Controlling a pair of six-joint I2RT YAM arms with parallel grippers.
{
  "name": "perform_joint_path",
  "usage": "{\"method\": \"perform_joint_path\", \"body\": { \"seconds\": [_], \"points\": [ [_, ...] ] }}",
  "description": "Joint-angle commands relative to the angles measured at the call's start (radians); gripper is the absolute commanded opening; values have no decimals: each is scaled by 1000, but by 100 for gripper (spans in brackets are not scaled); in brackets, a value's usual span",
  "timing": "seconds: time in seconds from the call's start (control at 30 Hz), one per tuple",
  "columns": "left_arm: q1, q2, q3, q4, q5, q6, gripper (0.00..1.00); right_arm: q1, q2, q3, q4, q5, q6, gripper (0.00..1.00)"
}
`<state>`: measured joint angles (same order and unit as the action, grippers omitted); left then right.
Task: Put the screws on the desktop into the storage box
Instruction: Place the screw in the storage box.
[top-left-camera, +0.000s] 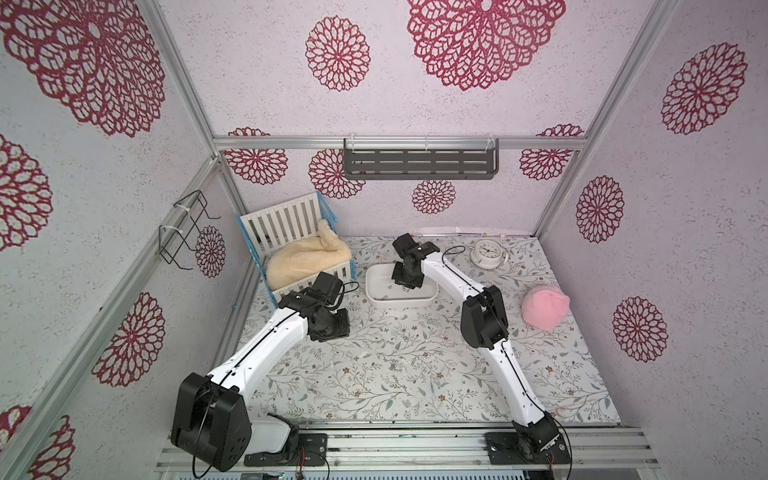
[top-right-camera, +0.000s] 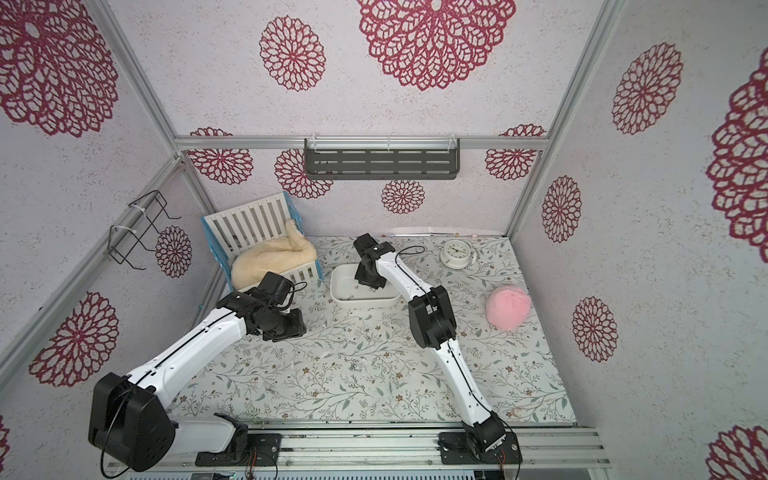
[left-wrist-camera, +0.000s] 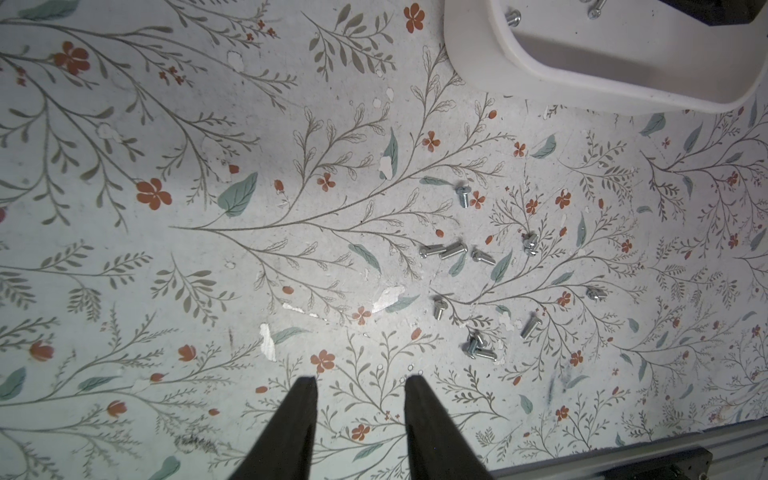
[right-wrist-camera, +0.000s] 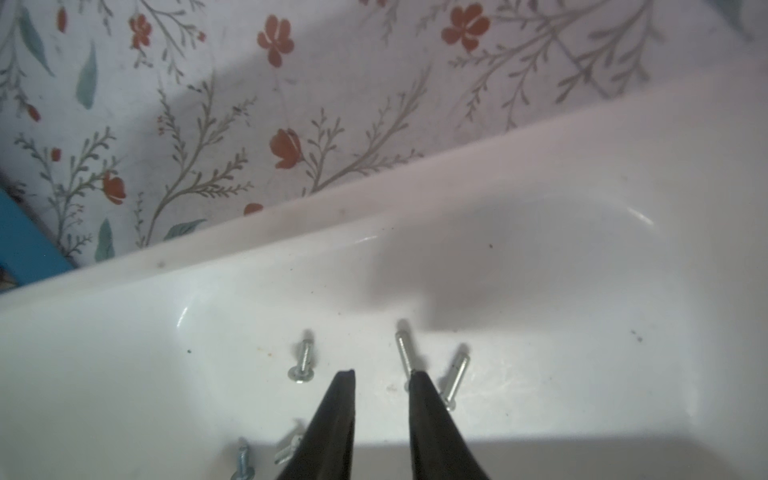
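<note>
Right tool (right-wrist-camera: 381, 373) points down into storage box (right-wrist-camera: 374, 187), fingers narrowly parted, empty. Wrist view shows screws (right-wrist-camera: 302, 365) on its floor. Left tool (left-wrist-camera: 360, 379) hovers over desk (left-wrist-camera: 208, 270), parted, empty, loose screws (left-wrist-camera: 451, 250) beyond.

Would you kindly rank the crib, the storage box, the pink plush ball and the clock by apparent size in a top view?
Largest to smallest:
crib
storage box
pink plush ball
clock
Box over ball is narrow; the clock sits farther back, so may look smaller than it is.
</note>
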<state>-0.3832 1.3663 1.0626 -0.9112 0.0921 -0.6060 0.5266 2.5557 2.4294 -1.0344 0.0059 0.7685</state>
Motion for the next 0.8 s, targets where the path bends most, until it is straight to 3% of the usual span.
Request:
{"method": "perform_joint_path", "body": {
  "seconds": [0.0,0.2,0.33,0.57,0.77],
  "points": [
    [7,-12,-10,-8,-4,-8,41,19,-157,30,17,32,-24,28],
    [5,-13,-19,-8,5,-15,41,60,-282,17,14,78,-71,31],
    [3,-5,-27,-7,16,-19,41,87,-392,-88,30,125,-94,33],
    [-21,21,-32,-6,5,-15,41,92,-716,-594,236,156,-67,35],
    [-42,67,-31,18,4,-13,41,64,-925,-913,309,174,-36,36]
  ]
}}
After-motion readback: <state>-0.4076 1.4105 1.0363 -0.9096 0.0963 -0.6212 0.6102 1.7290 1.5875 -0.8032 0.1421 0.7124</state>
